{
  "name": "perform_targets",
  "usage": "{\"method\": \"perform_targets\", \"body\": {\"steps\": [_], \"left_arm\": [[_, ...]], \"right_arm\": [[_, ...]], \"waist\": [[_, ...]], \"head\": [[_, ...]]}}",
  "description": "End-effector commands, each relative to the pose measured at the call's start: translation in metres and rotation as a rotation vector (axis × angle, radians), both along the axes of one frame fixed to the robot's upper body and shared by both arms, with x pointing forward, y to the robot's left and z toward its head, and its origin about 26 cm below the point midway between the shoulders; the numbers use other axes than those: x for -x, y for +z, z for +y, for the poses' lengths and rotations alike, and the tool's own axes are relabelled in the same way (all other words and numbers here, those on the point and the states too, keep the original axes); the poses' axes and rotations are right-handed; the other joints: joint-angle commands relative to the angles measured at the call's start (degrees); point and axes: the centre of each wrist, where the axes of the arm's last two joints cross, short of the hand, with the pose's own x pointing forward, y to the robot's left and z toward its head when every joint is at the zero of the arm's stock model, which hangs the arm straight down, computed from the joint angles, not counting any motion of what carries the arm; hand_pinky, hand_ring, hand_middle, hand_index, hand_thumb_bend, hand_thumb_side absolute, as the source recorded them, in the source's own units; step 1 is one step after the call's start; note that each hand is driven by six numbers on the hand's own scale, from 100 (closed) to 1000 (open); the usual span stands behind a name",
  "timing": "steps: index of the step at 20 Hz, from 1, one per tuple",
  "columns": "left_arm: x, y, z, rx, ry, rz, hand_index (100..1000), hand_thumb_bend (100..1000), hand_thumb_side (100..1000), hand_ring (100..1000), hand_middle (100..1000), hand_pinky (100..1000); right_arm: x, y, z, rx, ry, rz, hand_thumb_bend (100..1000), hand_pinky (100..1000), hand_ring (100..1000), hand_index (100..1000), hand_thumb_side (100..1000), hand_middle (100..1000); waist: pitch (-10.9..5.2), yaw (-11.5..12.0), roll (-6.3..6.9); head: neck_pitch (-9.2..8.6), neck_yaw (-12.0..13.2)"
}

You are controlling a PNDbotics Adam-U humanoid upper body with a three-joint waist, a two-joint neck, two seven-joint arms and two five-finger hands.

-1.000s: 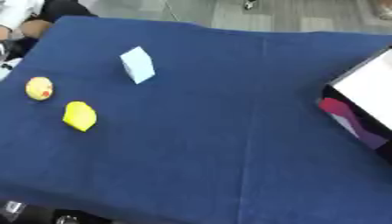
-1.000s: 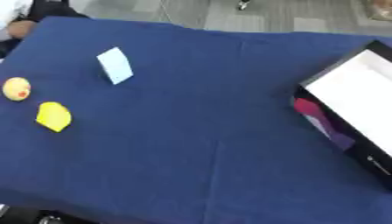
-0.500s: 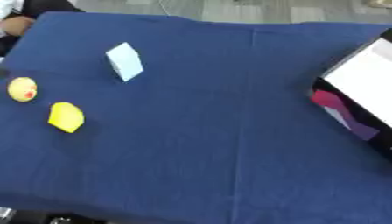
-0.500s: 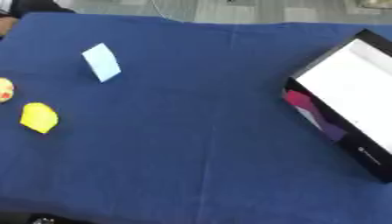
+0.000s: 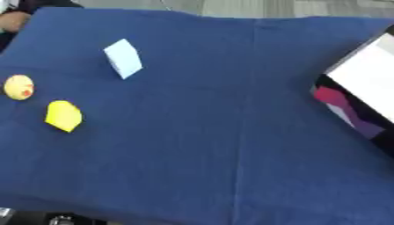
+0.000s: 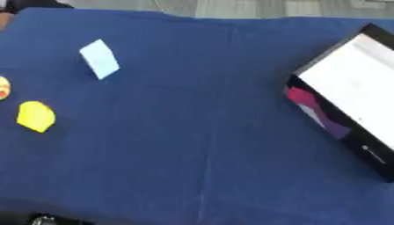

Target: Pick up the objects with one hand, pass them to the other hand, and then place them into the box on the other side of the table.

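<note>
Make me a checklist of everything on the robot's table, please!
Surface: blue cloth covering the table, a few creases.
Job's things: pale blue block, yellow block and round yellow toy with red marks on the left; box at the right edge, white inside, black rim, pink and purple on its side.
Clutter: nothing seen.
Hands: neither in view.
Cables: nothing seen.
Surroundings: grey floor beyond the far edge.

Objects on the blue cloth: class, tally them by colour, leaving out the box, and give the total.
Yellow: 2, a round piece with a red mark and an angular piece
Pale blue: 1, a block
Total: 3
</note>
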Motion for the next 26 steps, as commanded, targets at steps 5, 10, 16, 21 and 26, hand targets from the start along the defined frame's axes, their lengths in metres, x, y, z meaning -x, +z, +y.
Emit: {"method": "perform_targets", "body": {"steps": [5, 10, 16, 21, 26], "left_arm": [[-0.002, 0.003, 0.02, -0.051, 0.113, 0.089, 768, 773, 257, 841, 796, 852], [-0.006, -0.001, 0.022, -0.026, 0.108, 0.103, 790, 762, 268, 842, 796, 853], [-0.009, -0.002, 0.023, 0.007, 0.099, 0.105, 808, 765, 278, 844, 798, 855], [-0.013, -0.001, 0.02, 0.015, 0.088, 0.096, 813, 756, 280, 844, 797, 855], [-0.016, 0.002, 0.016, 0.01, 0.072, 0.092, 814, 770, 276, 846, 799, 857]], "right_arm": [[0.001, 0.015, -0.002, 0.034, -0.004, -0.031, 100, 897, 813, 927, 463, 861], [0.002, 0.015, -0.002, 0.031, -0.006, -0.03, 100, 897, 814, 926, 464, 861], [0.001, 0.013, -0.002, 0.031, -0.005, -0.025, 100, 897, 814, 926, 466, 860], [0.001, 0.013, -0.002, 0.032, -0.006, -0.022, 100, 898, 814, 925, 466, 860], [0.001, 0.012, -0.001, 0.031, -0.004, -0.022, 100, 898, 814, 925, 467, 860]], "waist": [[0.13, 0.1, -0.78], [0.28, 0.1, -0.88], [0.46, 0.1, -0.83], [0.54, 0.1, -0.87], [0.58, 0.1, -0.86]], "head": [[-0.14, 0.3], [-0.48, 1.0], [-1.0, 1.3], [-1.52, 1.7], [-1.88, 1.6]]}}
